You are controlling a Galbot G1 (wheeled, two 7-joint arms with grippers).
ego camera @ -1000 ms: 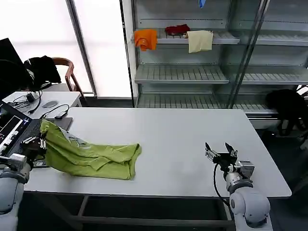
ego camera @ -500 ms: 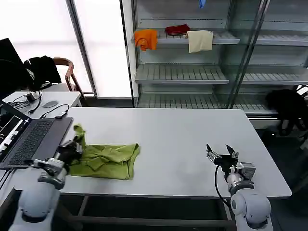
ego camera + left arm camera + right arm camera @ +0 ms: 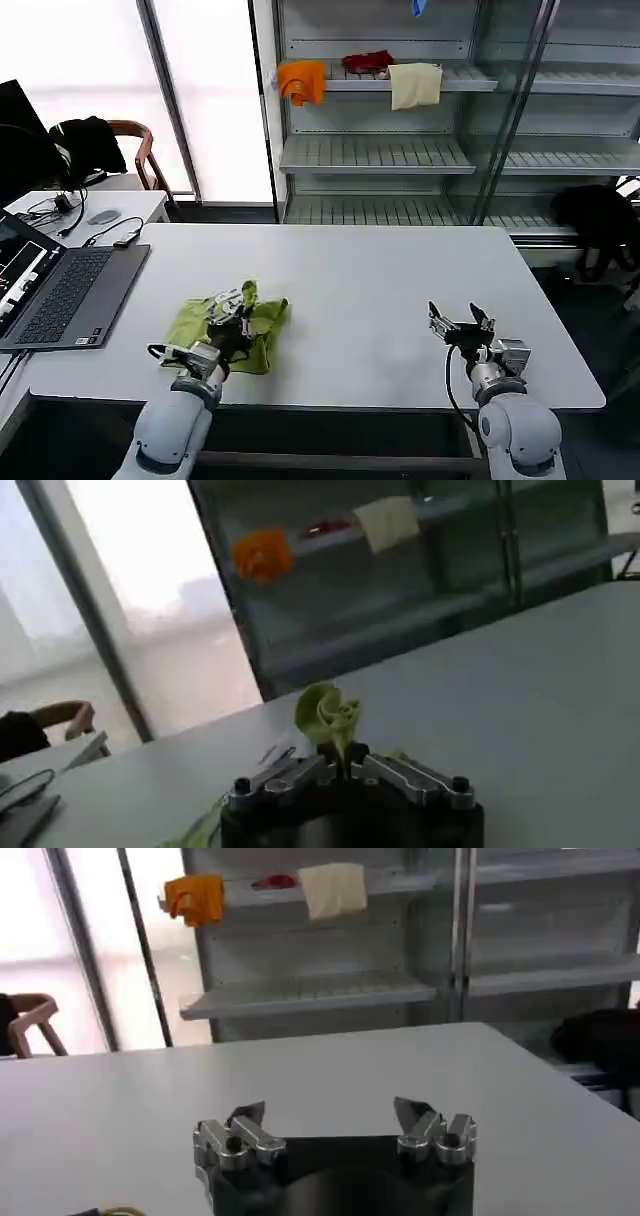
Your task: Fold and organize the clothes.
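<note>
The lime yellow-green T-shirt [image 3: 200, 322] lies bunched on the white table [image 3: 380, 270], left of centre near the front edge. My left gripper [image 3: 243, 312] is shut on a pinched tuft of the shirt [image 3: 330, 713], holding it over the shirt's right part. A strip of white print shows on the cloth beside the gripper. My right gripper [image 3: 460, 322] rests open near the table's front right, with bare table between its fingers [image 3: 248, 1119].
An open laptop [image 3: 60, 290] sits on the table's left end. Behind the table stands a shelf rack [image 3: 400, 150] with orange, red and cream cloths. A side desk with cables and a chair stand at the far left.
My left gripper has carried the shirt's left edge rightward across the table, from beside the laptop to over the shirt's right part, folding the cloth over. The right gripper has stayed put.
</note>
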